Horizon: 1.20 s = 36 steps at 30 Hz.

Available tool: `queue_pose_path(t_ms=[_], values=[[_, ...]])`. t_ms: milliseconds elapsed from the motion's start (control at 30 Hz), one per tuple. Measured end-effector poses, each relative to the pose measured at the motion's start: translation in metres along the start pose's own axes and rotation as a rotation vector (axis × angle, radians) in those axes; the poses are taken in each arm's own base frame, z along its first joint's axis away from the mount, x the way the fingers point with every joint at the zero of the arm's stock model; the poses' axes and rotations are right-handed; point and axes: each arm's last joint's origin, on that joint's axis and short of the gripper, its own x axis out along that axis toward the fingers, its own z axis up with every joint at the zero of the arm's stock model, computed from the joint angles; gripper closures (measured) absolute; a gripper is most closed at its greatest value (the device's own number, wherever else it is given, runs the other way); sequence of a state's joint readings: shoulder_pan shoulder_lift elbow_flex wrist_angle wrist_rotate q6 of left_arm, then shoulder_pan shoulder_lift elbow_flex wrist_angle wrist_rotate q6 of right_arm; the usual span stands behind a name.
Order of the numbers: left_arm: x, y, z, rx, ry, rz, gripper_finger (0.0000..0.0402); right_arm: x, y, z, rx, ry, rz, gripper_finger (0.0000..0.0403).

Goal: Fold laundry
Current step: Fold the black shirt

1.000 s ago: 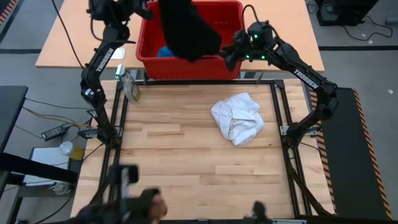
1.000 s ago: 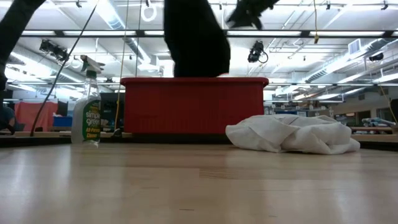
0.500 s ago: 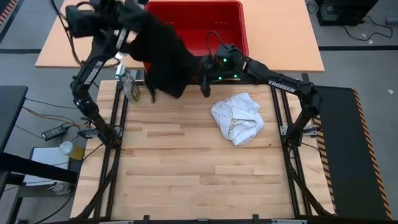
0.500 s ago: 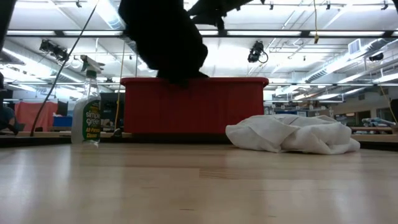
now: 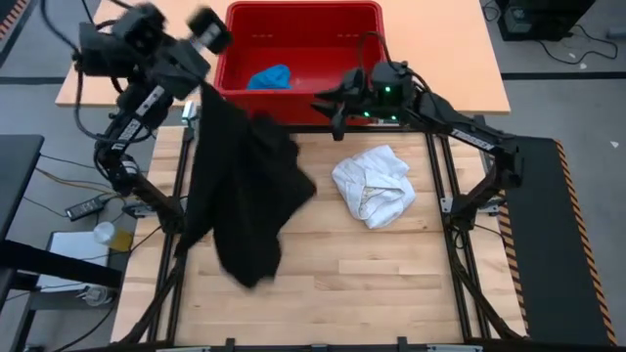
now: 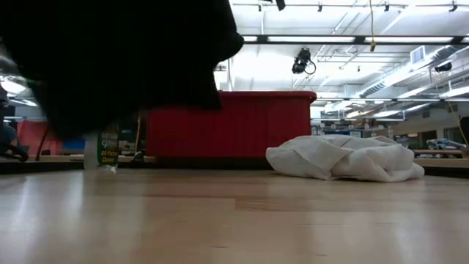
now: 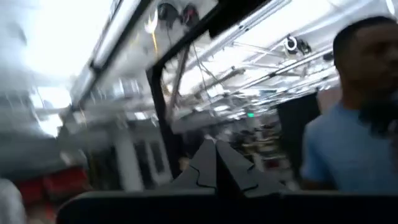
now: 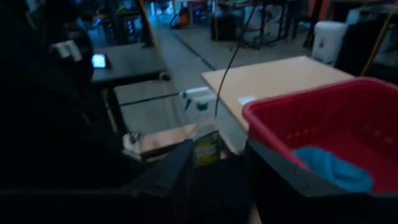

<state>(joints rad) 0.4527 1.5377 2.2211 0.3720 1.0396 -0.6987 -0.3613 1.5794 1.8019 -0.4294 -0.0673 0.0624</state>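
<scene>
The left claw (image 7: 217, 163) pointed up toward ceiling lights (image 7: 109, 46) and beams, its dark fingers pressed together, with a person in a light blue shirt (image 7: 348, 149) beyond.

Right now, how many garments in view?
3. Black garment hangs from the left gripper over the table's left side. White garment lies crumpled on the table's right. Blue garment sits in the red basket; more could hide beneath it.
</scene>
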Motion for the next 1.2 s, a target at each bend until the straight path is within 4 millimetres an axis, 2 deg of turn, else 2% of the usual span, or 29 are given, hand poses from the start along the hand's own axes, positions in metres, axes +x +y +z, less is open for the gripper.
queue_pose_path(t_ms=[133,267,400,500,633,733,900,1067,1200], values=[[0.015,0.001,-0.033,-0.14,0.152,0.048,0.0401,-0.017,0.013,-0.005,0.05,0.102,0.027,0.0251],[0.019,0.003,-0.081,-0.262,0.397,0.311,0.0401,-0.038,0.034,-0.016,0.106,0.269,0.058,0.0251],[0.024,-0.01,-0.14,-0.389,0.811,0.572,0.0401,-0.057,0.057,-0.03,0.108,0.428,0.053,0.0251],[0.028,-0.023,-0.185,-0.446,1.163,0.707,0.0401,-0.061,0.07,-0.042,0.112,0.531,0.073,0.0251],[0.035,-0.045,-0.224,-0.373,1.518,0.886,0.0401,-0.058,0.085,-0.06,0.123,0.599,0.092,0.0251],[0.044,-0.057,-0.251,-0.29,1.594,0.954,0.0401,-0.052,0.096,-0.07,0.18,0.605,0.102,0.0251],[0.046,-0.081,-0.289,-0.25,1.559,0.853,0.0401,-0.045,0.118,-0.087,0.274,0.585,0.127,0.0251],[0.019,-0.108,-0.329,-0.355,1.507,0.721,0.0401,-0.04,0.139,-0.108,0.353,0.545,0.08,0.0251],[-0.009,-0.128,-0.34,-0.461,1.433,0.682,0.0401,-0.032,0.154,-0.135,0.457,0.486,0.046,0.0251]])
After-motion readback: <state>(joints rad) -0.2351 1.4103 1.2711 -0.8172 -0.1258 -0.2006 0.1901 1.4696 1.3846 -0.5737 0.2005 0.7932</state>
